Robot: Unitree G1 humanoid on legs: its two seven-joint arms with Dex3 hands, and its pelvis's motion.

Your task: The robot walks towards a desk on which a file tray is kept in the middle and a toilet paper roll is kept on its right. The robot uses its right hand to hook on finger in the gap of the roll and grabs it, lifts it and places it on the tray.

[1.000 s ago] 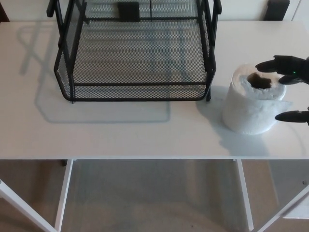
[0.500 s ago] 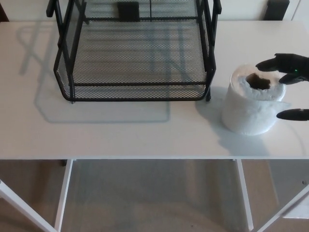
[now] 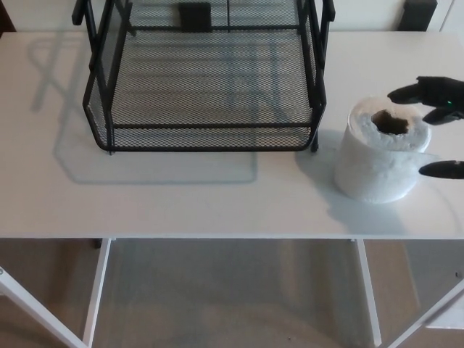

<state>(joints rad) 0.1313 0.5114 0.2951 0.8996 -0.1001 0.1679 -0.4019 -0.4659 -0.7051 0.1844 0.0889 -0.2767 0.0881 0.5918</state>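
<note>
Reaching in from the edge of the head view, our right hand [image 3: 439, 119] sits just beside the toilet paper roll [image 3: 378, 150], on the side away from the file tray [image 3: 205, 80]. Its black fingers [image 3: 410, 92] are spread apart and hold nothing: the upper ones point toward the roll's top rim, close to the dark hollow of its core, while the thumb lies lower, level with the roll's flank and just apart from it. We cannot make out any finger inside the core. The roll stands upright on the white desk [image 3: 181, 199], its open core facing up, its outer sheet a little ragged. It stands just beside the tray's near corner on our right side, not touching it. The tray, black wire mesh with raised sides, lies further back on the desk than the roll, with nothing in it. Our left hand does not show.
</note>
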